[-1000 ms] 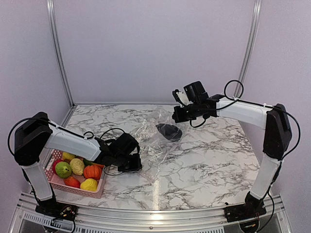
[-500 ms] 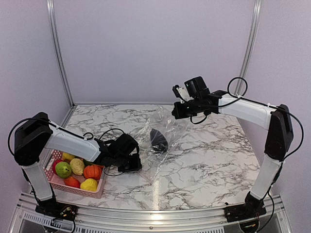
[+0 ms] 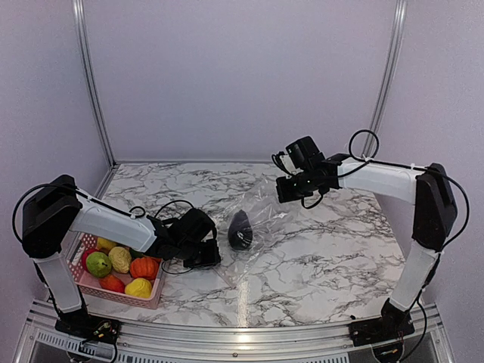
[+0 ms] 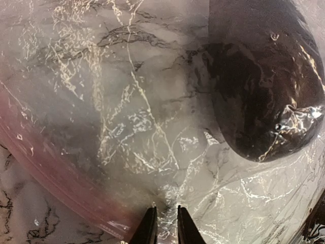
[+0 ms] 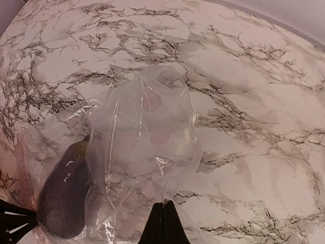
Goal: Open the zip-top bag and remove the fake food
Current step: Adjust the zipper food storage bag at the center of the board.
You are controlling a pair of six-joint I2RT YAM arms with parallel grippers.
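Observation:
The zip-top bag [image 3: 261, 208] is stretched between both arms over the marble table. My left gripper [image 3: 215, 255] is shut on its film beside the pink zip strip [image 4: 61, 173], near the table top. Film fills the narrow gap between the jaws of the left gripper [image 4: 166, 216]. My right gripper [image 3: 286, 189] holds the far end raised, and the right gripper [image 5: 163, 208] is shut on a fold of the bag [image 5: 147, 132]. One piece of fake food, a dark purple eggplant [image 3: 240, 230], lies inside near the left gripper. It is the eggplant [image 4: 259, 81] in the left wrist view and the eggplant [image 5: 63, 193] in the right wrist view.
A pink mesh basket [image 3: 155, 293] stands at the table's near left corner under the left arm. It holds several plastic fruits and vegetables [image 3: 121, 261]. Metal frame posts and pale walls close the back and sides.
The eggplant has slid down inside the bag from the middle toward my left gripper. My right gripper has shifted slightly right and lower while keeping its hold. The left arm has stayed put.

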